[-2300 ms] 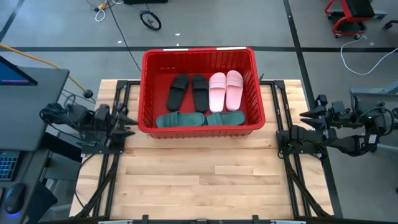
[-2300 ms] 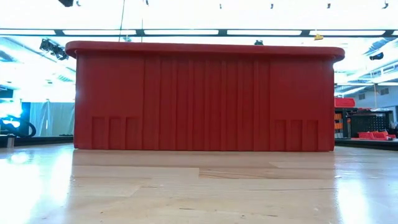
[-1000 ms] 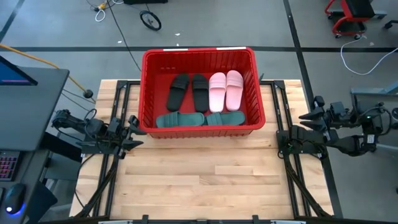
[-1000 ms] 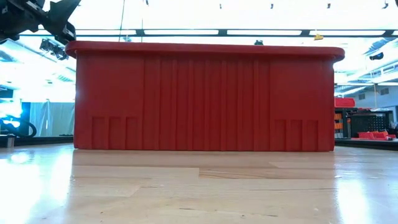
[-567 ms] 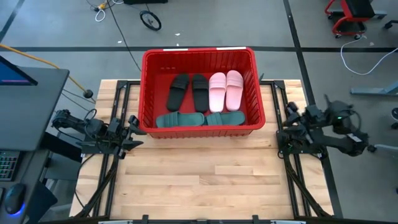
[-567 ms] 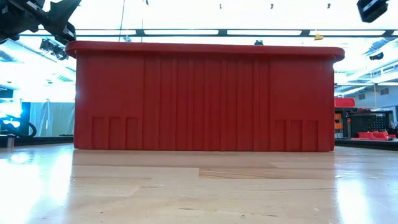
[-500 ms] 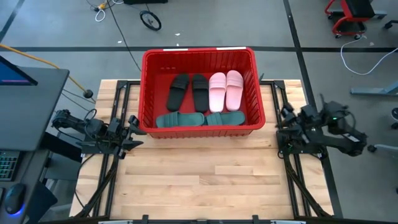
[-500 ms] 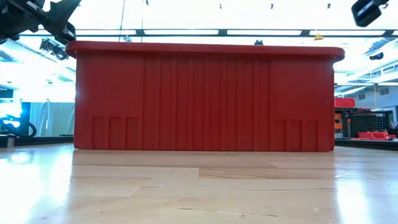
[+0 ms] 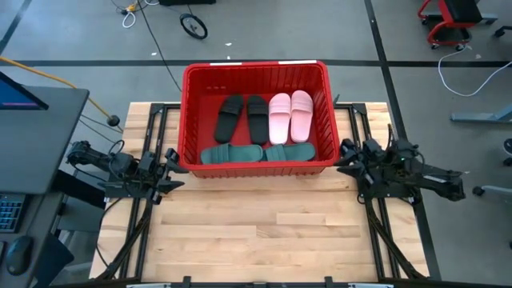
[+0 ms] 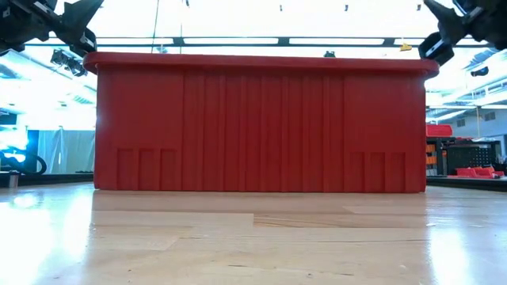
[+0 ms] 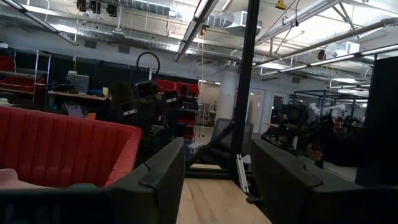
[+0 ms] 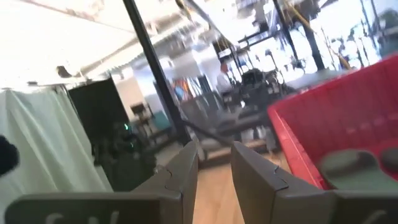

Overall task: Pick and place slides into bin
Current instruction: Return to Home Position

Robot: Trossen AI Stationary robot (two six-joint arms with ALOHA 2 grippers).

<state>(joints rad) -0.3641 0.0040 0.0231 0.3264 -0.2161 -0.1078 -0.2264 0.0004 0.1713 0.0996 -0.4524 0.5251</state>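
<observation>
The red bin (image 9: 256, 66) stands at the table's far middle, its base on the wood. In it lie two black slides (image 9: 230, 118) (image 9: 257, 117), two pale pink slides (image 9: 279, 118) (image 9: 302, 114) and two teal slides (image 9: 232, 154) (image 9: 290, 152) along the near wall. My left gripper (image 9: 174, 168) is open and empty beside the bin's near left corner. My right gripper (image 9: 342, 156) is partly shut and empty beside the bin's right wall. Both hang at rim height in the low view, the left gripper (image 10: 59, 20) and the right gripper (image 10: 451, 24).
Black frame rails run along the table's left side (image 9: 148, 208) and right side (image 9: 384, 224). Bare wooden tabletop (image 9: 264, 232) lies near the front edge. A desk with a screen (image 9: 24, 96) stands off the table's left.
My right gripper has swung from beyond the table's right edge toward the table's left, up to the bin's right wall, and has come into the low view's top right. The slides and the bin have stayed put.
</observation>
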